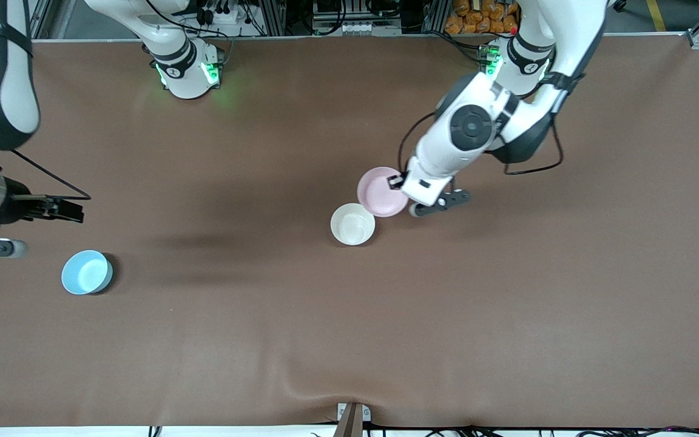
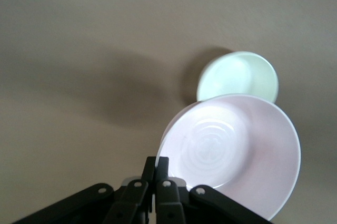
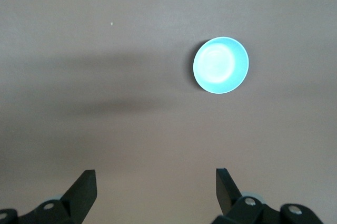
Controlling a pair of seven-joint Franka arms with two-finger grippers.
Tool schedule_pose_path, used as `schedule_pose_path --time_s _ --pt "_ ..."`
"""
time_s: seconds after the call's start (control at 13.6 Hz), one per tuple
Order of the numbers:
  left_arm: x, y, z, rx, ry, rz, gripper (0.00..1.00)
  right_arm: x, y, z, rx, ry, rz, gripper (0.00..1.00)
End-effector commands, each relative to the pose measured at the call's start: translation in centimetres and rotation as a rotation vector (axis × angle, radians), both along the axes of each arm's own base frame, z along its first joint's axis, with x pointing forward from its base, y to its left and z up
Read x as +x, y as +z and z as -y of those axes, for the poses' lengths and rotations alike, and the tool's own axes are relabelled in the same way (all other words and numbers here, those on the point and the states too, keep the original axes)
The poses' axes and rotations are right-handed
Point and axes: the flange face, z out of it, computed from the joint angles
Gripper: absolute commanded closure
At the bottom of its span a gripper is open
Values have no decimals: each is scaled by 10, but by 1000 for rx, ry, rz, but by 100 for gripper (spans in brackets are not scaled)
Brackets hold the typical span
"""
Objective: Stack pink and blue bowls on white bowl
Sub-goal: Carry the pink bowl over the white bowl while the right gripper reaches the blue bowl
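Observation:
My left gripper (image 1: pixel 395 181) is shut on the rim of the pink bowl (image 1: pixel 380 192) and holds it tilted in the air, partly over the white bowl (image 1: pixel 352 224) at the table's middle. In the left wrist view the pink bowl (image 2: pixel 237 153) overlaps the white bowl (image 2: pixel 237 75), with my left gripper (image 2: pixel 157 164) clamped on its rim. The blue bowl (image 1: pixel 87 272) sits on the table toward the right arm's end. My right gripper (image 1: pixel 70 210) is open and empty in the air near that end of the table. The right wrist view shows the blue bowl (image 3: pixel 220 65) well ahead of the open right gripper (image 3: pixel 156 184).
The brown table (image 1: pixel 507 315) holds only the three bowls. A small bracket (image 1: pixel 352 416) sits at the table edge nearest the front camera.

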Motion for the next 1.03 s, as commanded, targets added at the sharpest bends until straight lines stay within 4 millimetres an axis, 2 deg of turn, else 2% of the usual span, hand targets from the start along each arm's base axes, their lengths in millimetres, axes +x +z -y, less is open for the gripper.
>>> schedule_pose_path --time_s 0.0,0.15,0.29,0.51,0.66,0.81,0.95 --pt "-2 -4 41 6 54 -20 100 19 -62 52 16 59 -54 0" --pt "-11 -13 70 20 78 -23 100 32 -109 78 33 114 -46 0" --pt "-17 -23 88 50 97 -12 100 45 -152 96 44 187 -15 0" --pt "-15 -39 88 77 87 2 100 55 -203 92 53 216 -3 0" --pt "-9 -46 91 40 101 30 100 63 -218 86 62 221 42 0" --pt "-3 -59 89 41 97 56 100 68 -216 84 55 243 77 0" --pt "2 -67 86 39 101 70 100 64 -220 100 60 258 72 0"
